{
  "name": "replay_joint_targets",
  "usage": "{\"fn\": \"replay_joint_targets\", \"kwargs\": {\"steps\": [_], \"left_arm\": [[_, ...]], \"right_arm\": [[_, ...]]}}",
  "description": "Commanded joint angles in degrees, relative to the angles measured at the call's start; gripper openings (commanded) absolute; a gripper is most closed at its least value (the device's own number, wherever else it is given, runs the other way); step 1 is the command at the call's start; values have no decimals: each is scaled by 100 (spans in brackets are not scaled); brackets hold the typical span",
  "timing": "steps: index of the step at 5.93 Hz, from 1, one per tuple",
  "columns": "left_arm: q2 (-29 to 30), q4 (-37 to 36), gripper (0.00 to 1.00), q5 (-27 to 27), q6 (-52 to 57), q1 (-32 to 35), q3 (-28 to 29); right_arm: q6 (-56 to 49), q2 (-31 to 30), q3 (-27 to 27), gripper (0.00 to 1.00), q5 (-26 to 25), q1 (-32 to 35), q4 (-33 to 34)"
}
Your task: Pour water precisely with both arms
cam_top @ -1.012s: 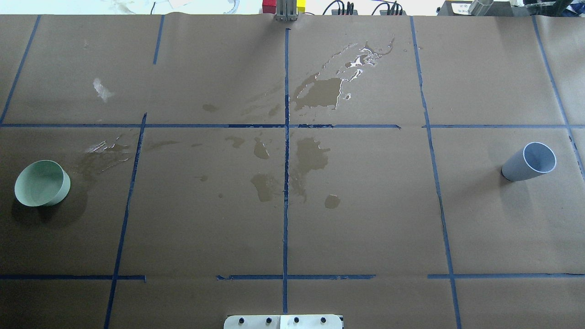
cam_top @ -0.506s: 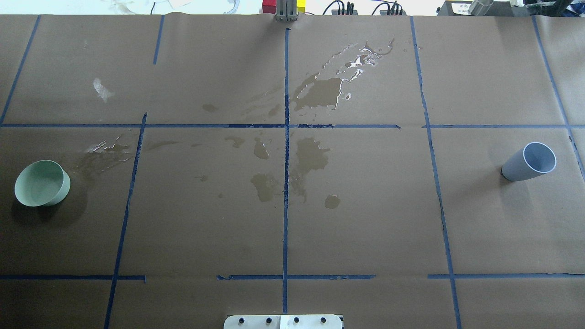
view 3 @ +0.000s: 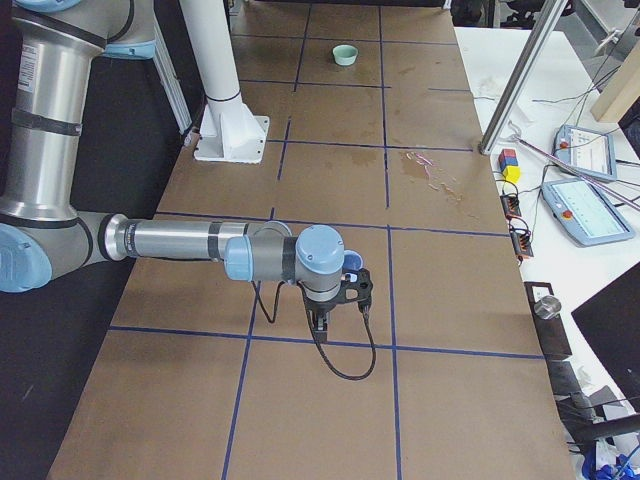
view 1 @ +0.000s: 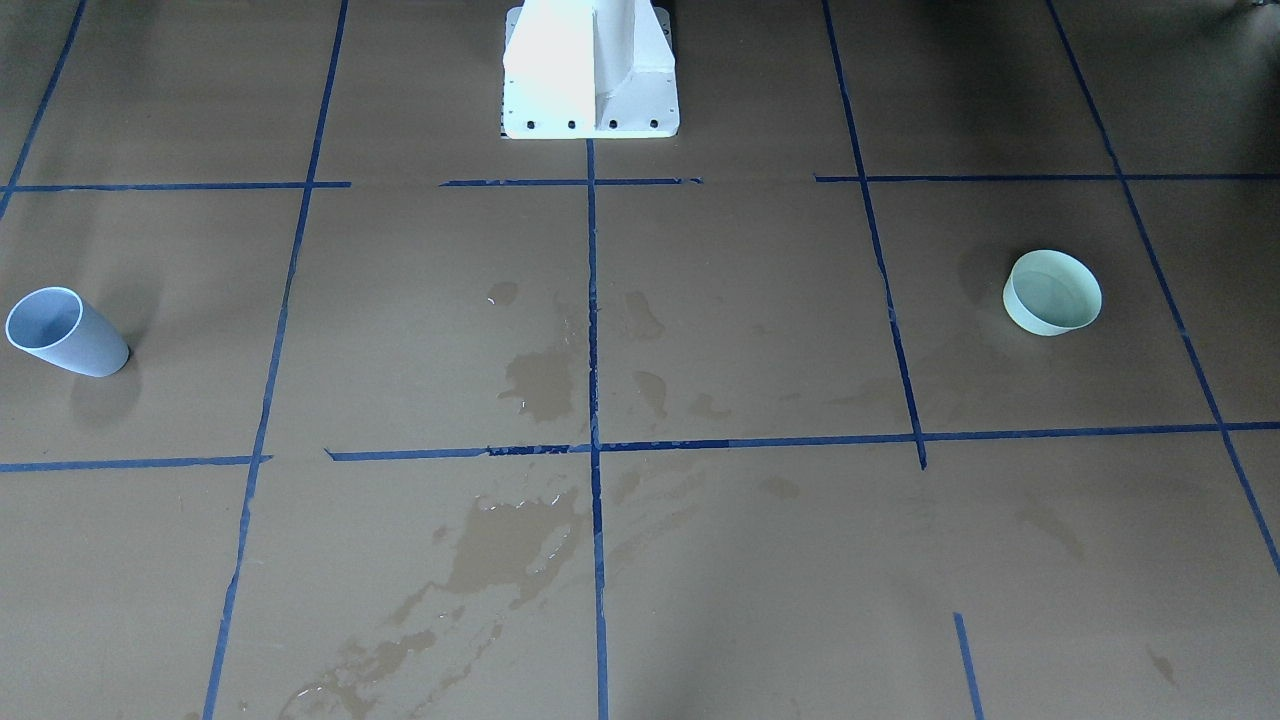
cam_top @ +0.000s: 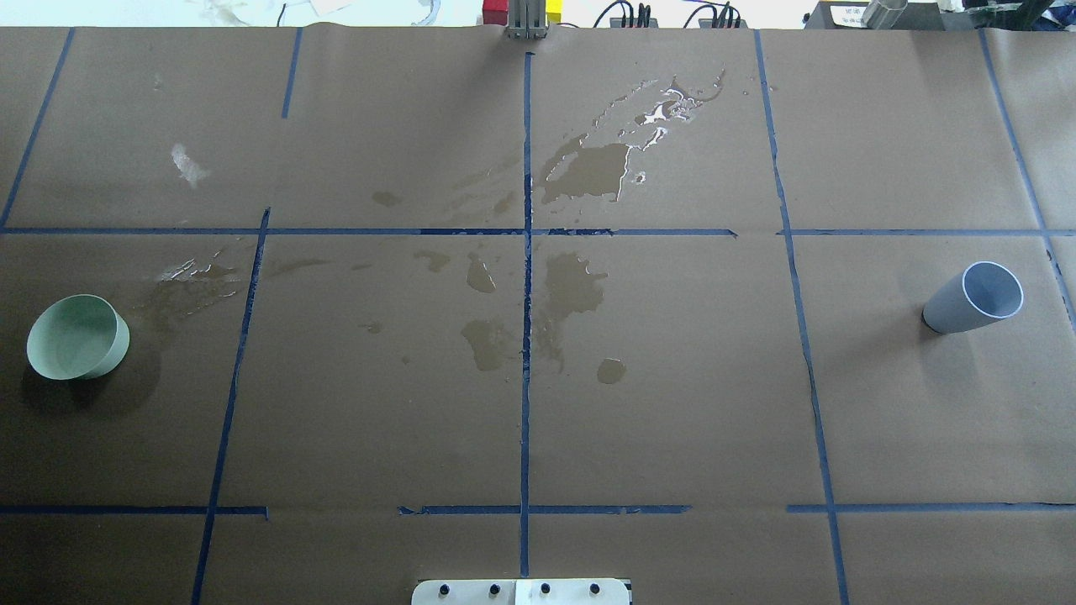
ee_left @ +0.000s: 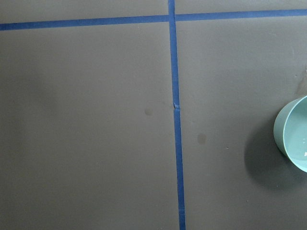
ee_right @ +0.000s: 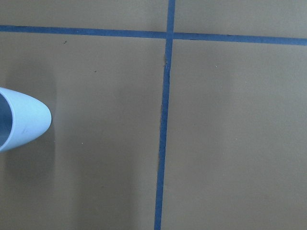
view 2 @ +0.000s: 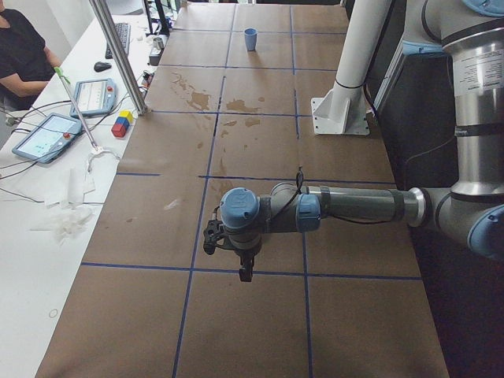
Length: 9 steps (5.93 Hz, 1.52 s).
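Observation:
A pale green bowl (cam_top: 77, 336) stands on the brown paper at the table's left end; it also shows in the front view (view 1: 1052, 292) and at the right edge of the left wrist view (ee_left: 292, 139). A blue-grey cup (cam_top: 973, 297) stands at the right end (view 1: 65, 332), at the left edge of the right wrist view (ee_right: 19, 123). Water glints in a thin pool (cam_top: 668, 109) at the far middle. I cannot tell whether the cup holds water. My left gripper (view 2: 228, 244) and right gripper (view 3: 345, 292) hover above the paper near these vessels; I cannot tell whether they are open or shut.
Dark wet stains (cam_top: 580, 172) spread over the middle of the paper, between blue tape lines (cam_top: 526, 336). The white pedestal (view 1: 590, 70) stands at the robot's side. A metal post (view 2: 118, 55), tablets (view 2: 47, 134) and an operator (view 2: 24, 47) are along the far side.

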State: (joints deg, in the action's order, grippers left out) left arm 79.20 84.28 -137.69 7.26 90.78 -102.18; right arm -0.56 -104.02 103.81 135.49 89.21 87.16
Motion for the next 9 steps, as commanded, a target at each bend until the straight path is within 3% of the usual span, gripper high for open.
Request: {"fn": "replay_joint_targets", "kwargs": {"steps": [1, 9], "left_arm": [[-1, -26, 100, -73, -40, 1, -134], [43, 0, 100, 23, 3, -17, -170]], "right_arm": [[29, -31, -72, 100, 30, 0, -199], [135, -31, -203, 100, -4, 0, -208]]}}
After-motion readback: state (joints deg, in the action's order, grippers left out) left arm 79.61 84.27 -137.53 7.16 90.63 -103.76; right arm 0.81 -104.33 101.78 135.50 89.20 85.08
